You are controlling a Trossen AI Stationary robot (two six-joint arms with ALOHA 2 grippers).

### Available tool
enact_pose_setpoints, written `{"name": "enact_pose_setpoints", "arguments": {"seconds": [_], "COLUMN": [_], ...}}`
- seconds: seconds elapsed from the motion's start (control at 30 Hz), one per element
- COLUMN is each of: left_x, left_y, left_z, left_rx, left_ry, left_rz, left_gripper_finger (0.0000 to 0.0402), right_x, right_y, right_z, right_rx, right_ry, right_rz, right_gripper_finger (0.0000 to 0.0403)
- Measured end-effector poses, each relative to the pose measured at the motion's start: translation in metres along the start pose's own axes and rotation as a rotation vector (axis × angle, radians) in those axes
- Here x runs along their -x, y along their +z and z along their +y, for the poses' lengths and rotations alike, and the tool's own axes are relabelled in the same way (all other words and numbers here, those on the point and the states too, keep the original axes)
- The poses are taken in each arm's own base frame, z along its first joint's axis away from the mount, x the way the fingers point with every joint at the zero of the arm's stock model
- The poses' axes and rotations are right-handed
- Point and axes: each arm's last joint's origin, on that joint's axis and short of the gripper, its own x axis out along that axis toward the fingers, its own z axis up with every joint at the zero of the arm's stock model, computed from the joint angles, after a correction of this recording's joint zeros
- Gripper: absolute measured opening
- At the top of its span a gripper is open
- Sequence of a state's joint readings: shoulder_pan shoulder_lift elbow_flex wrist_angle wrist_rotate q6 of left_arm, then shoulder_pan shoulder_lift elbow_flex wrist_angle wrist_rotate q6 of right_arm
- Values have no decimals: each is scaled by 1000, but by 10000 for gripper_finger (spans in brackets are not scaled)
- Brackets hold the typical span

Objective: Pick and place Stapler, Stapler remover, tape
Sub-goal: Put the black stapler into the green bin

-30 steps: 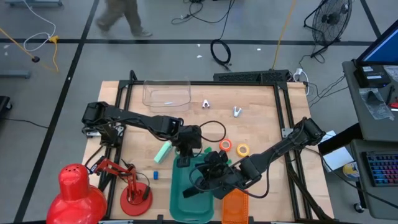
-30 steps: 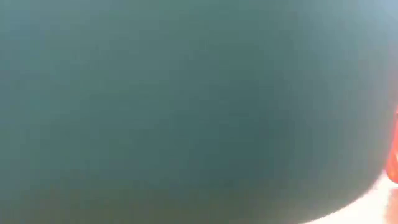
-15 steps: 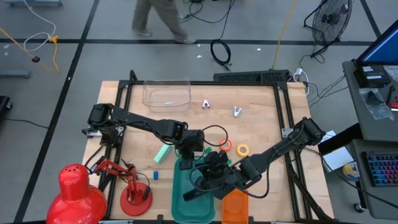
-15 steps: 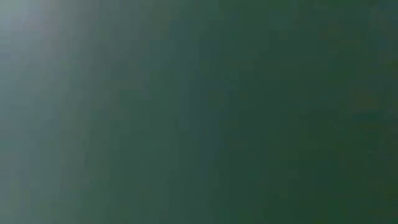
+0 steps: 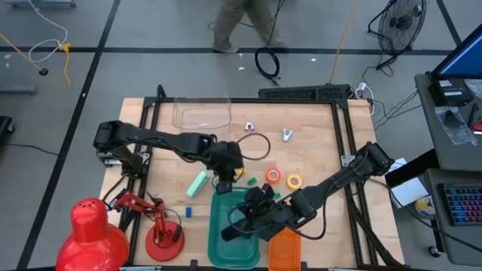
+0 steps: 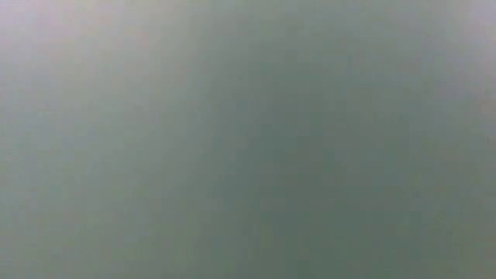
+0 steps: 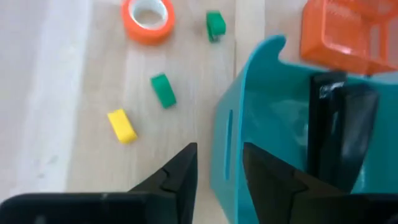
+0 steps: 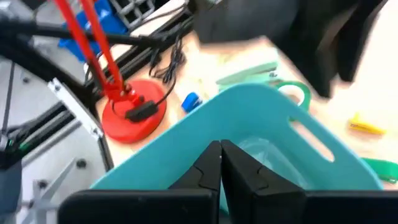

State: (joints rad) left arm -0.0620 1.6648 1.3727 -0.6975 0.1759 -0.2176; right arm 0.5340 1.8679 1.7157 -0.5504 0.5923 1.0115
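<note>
No brand or writing could be read anywhere. The counter (image 5: 316,143) was light wood with a black frame, on a grey floor with cables. A person (image 5: 241,22) walked at the top middle of the high view, and a fan (image 5: 397,26) stood at the upper right.

At the lower left sat a red lamp (image 5: 98,229). A clear box (image 5: 202,113) sat near the top. The left end effector (image 5: 224,181) hung in the middle, just above the teal bin (image 5: 218,226), its fingers (image 7: 180,177) apart and holding nothing. The right end effector (image 5: 242,224) was over the bin with its fingers pressed together. Orange tape (image 5: 273,175) and yellow tape (image 5: 294,181) lay right of middle. An orange basket (image 5: 285,252) sat at the bottom.
</note>
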Motion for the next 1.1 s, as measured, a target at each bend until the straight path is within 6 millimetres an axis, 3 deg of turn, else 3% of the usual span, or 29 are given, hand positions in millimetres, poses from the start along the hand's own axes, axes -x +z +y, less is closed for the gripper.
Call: {"name": "enact_pose_setpoints", "arguments": {"seconds": [0.23, 0.57, 0.8, 0.93, 1.1], "left_x": [41, 90, 94, 94, 97], "left_y": [-4, -35, -57, -68, -77], "left_z": [-12, -77, -113, -131, -138], "left_rx": [33, 93, 273, 329, 403], "left_ry": [-29, -21, 73, 117, 168], "left_rz": [-72, -179, -280, -352, -413], "left_gripper_finger": [145, 145, 145, 145, 145], "right_x": [-2, -19, -25, -34, -44], "right_y": [1, 17, 22, 20, 16], "right_z": [3, -16, -39, -41, -38], "right_rx": [130, 333, 497, 551, 568], "right_ry": [115, 331, 361, 388, 439], "right_rz": [109, 415, 593, 599, 604], "right_gripper_finger": [55, 178, 234, 247, 249]}}
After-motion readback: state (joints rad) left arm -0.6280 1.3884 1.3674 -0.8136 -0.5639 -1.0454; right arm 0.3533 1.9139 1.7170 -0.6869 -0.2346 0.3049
